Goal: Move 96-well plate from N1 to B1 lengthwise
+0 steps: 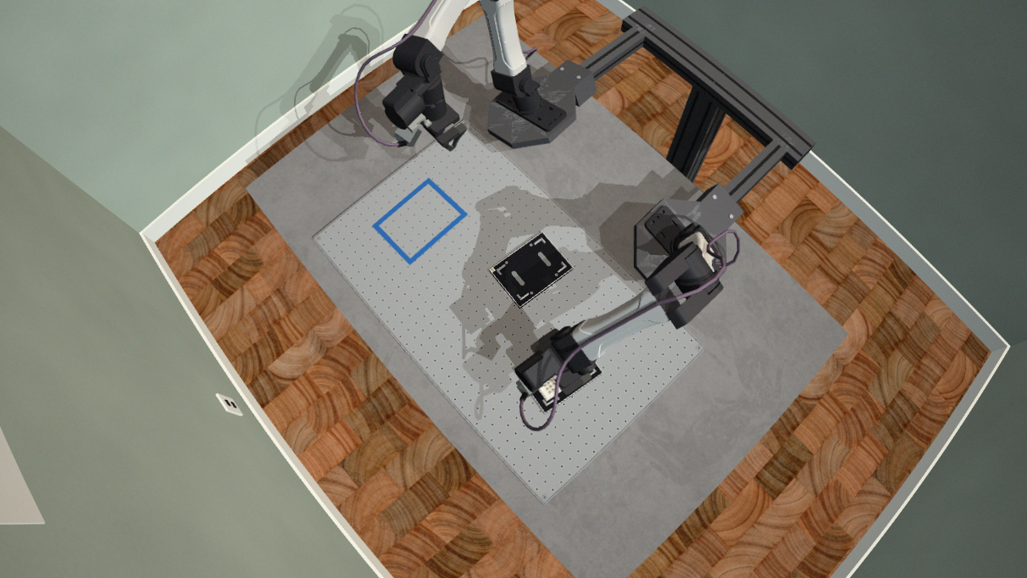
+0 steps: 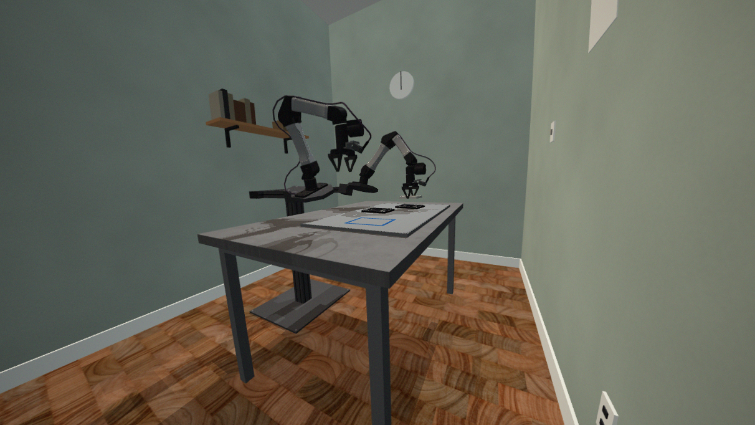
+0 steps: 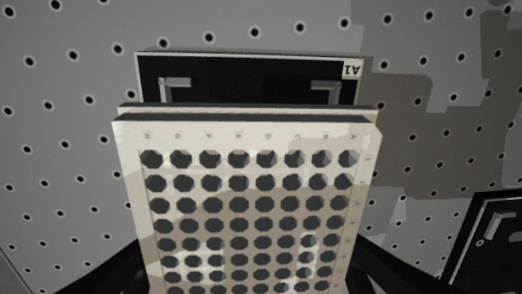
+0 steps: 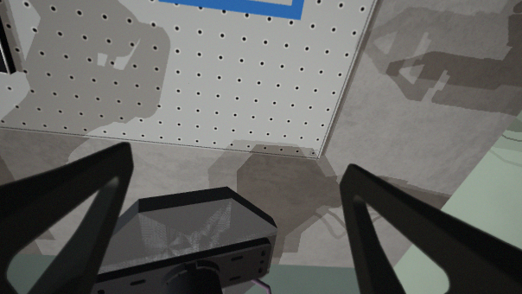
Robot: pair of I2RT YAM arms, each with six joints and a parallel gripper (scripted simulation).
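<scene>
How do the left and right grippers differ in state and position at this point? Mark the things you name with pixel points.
The left gripper (image 2: 409, 196) is shut on the off-white 96-well plate (image 1: 549, 388) (image 2: 418, 196) (image 3: 255, 203); the right gripper (image 2: 344, 170) (image 4: 244, 164) is open and holds nothing. The left hangs over a black rectangular nest (image 2: 410, 206) (image 3: 242, 78), the right beyond the pegboard's edge. Both have black fingers.
</scene>
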